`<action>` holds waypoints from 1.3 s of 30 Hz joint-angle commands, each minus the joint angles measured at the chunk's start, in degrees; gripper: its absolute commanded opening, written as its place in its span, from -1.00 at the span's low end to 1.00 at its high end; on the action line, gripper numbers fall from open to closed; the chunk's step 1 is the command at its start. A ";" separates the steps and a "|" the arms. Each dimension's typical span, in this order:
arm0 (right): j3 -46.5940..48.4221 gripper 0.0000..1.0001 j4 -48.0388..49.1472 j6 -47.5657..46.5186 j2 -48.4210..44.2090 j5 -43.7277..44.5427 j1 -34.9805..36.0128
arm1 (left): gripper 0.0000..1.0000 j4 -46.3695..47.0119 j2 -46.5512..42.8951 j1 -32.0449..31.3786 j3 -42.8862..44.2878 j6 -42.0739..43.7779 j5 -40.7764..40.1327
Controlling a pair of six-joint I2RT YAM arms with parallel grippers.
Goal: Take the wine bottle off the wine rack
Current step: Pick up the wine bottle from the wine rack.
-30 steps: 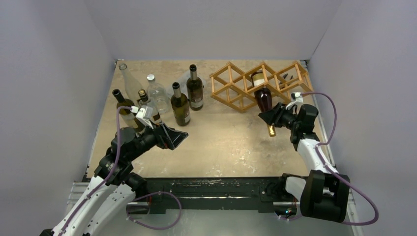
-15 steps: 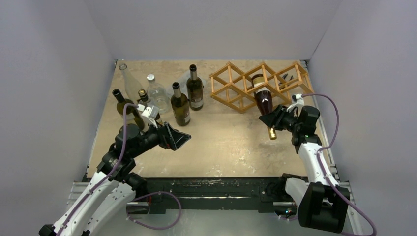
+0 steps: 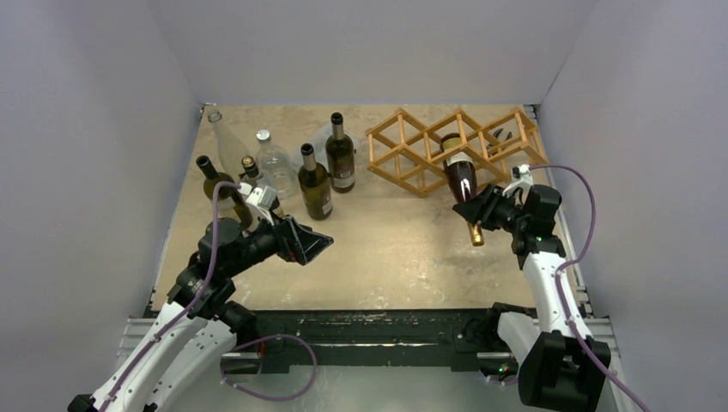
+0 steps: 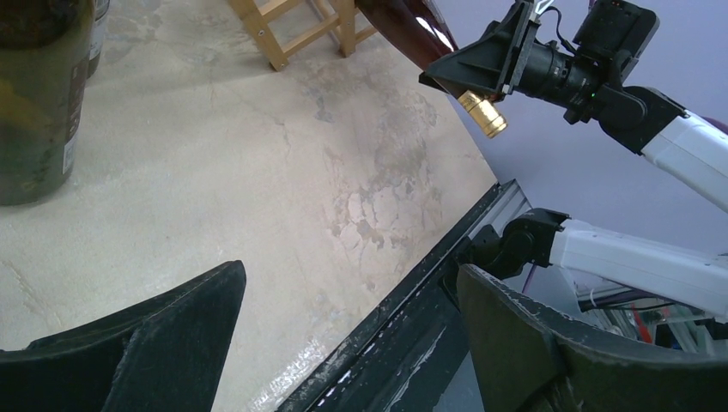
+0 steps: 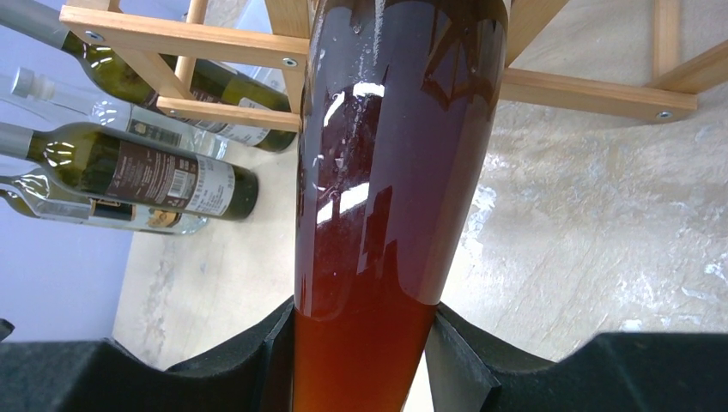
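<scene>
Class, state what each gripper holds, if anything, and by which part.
The right gripper clamps the wine bottle at its neck; the left gripper holds nothing.

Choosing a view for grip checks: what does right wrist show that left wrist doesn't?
Right wrist only: a close-up of the right gripper, its fingers pressed on both sides of the dark red wine bottle.
Left wrist only: the bottle's gold cap sticking out past the right gripper, the right arm seen from outside, and the left gripper, open and empty.
Both: the gripped bottle, part of the wine rack, the table, and a green bottle.
</scene>
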 commanded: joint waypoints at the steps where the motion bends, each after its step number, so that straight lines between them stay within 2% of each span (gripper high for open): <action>1: 8.14 -1.00 11.49 -1.33 -5.78 -2.11 -0.80 | 0.86 2.47 -0.46 0.23 1.47 1.33 0.97; 13: 10.23 -1.00 6.29 -4.17 -7.85 0.78 -0.82 | 0.86 3.16 -0.09 0.23 1.54 1.26 1.47; 21: 10.11 -1.00 6.85 -4.46 -8.96 0.69 -0.82 | 0.82 5.55 1.60 0.03 1.72 0.81 2.68; 25: 9.22 -1.00 7.22 -6.86 -9.17 0.57 -0.81 | 0.80 5.38 4.78 -2.68 4.45 3.31 1.99; 29: 8.19 -1.00 7.50 -9.08 -9.55 0.27 -0.82 | 0.81 1.68 9.57 -11.92 11.43 12.50 -5.72; 32: 8.07 -1.00 7.32 -10.64 -9.59 -0.80 -0.81 | 0.81 -0.57 14.95 -16.74 16.92 20.74 -7.95; 34: 8.13 -1.00 6.89 -12.05 -9.47 -1.55 -0.82 | 0.93 -1.34 18.41 -18.86 19.72 28.73 -7.63; 39: 8.55 -1.00 4.59 -16.79 -9.11 -4.09 -0.81 | 0.96 -0.85 26.76 -20.34 23.57 48.82 -7.99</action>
